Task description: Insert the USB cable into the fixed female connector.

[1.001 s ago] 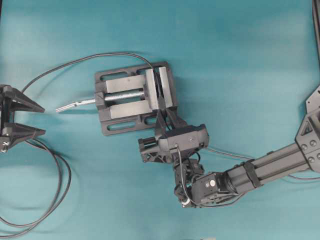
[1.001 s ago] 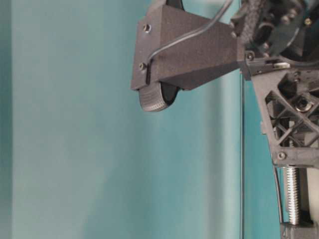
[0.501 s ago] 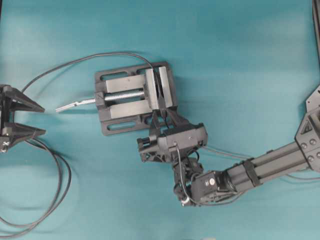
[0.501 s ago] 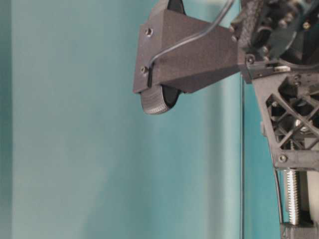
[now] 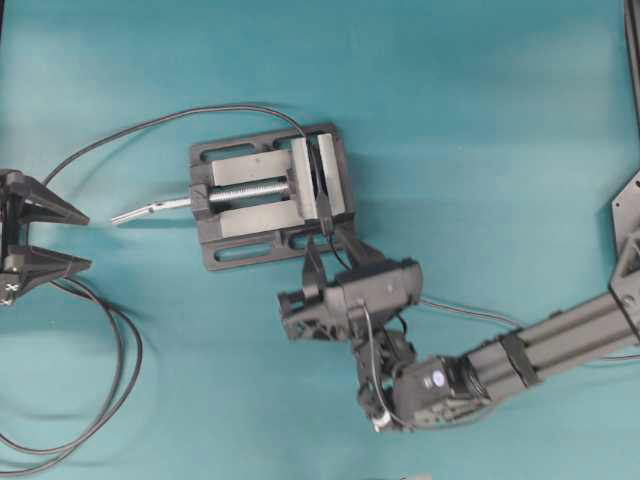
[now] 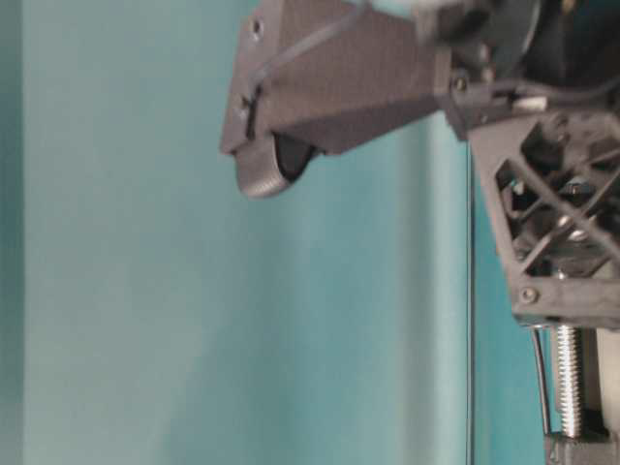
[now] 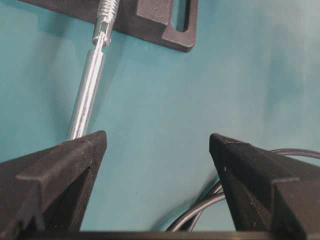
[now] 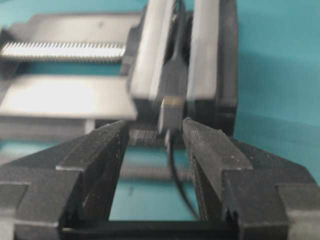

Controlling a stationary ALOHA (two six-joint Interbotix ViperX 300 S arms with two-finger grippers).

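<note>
The fixed female connector [image 8: 175, 65] is a dark head clamped between the jaws of the grey vise [image 5: 250, 165]. The USB cable's stubby grey plug [image 8: 170, 114] sits end-on against it at the vise's near edge. Its thin cable [image 8: 175, 170] runs back between my right fingers. My right gripper [image 8: 152, 127] is open, a little short of the plug and not touching it. In the overhead view it [image 5: 322, 245] is just below the vise. My left gripper [image 5: 88, 240] is open and empty at the far left; in its wrist view it [image 7: 157, 137] holds nothing.
The vise's silver handle rod [image 5: 150, 210] points at my left gripper and shows in the left wrist view [image 7: 87, 95]. The connector's long dark cable [image 5: 110, 400] loops at the lower left. The USB cable [image 5: 470, 312] trails right under the right arm.
My right gripper has drawn back from the vise, down and slightly right, and its fingers now stand clear of the plug. The plug stays at the vise. The left arm has not moved.
</note>
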